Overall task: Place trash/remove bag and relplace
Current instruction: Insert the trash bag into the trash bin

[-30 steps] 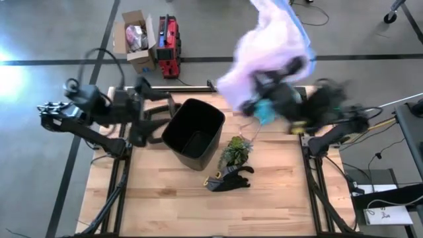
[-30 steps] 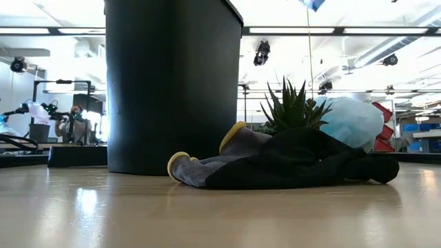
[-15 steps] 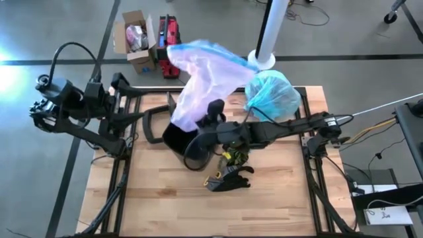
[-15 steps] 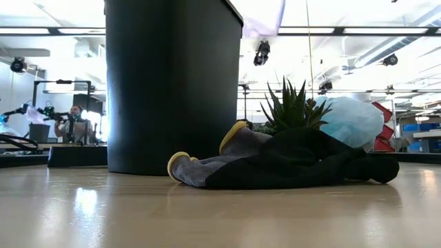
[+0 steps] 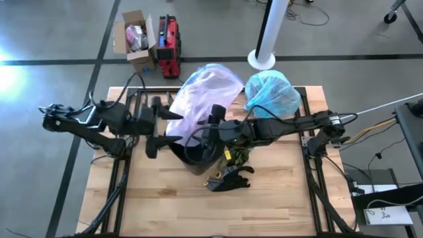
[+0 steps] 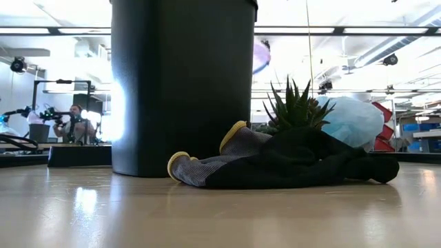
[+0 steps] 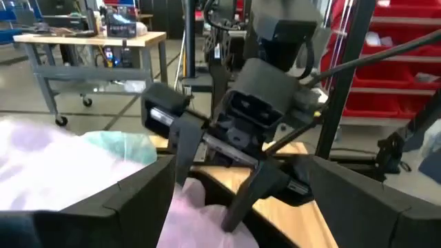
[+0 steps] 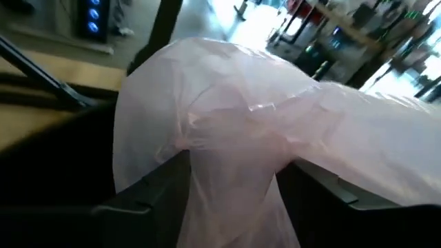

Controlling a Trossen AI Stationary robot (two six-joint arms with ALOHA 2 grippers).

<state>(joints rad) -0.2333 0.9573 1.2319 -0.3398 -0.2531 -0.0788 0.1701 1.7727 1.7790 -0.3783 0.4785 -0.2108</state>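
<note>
Draping over the black bin [image 5: 198,153], the pink bag [image 5: 201,99] hides only the far part of its mouth; right gripper [image 5: 213,125] fingers straddle the bag, grip unclear; left gripper [image 5: 158,125] stands open beside it.

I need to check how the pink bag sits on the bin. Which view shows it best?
The high view: the pink bag drapes over the black bin's far side. The right wrist view shows only folds close up, the left wrist a corner, the low view a sliver.

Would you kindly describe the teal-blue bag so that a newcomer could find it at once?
Start at the black bin in the middle of the wooden table. Look toward the table's far edge, on the right arm's side: the teal-blue bag sits there, bunched and full. Unlike the pink bag draped over the bin, it lies on the table.
</note>
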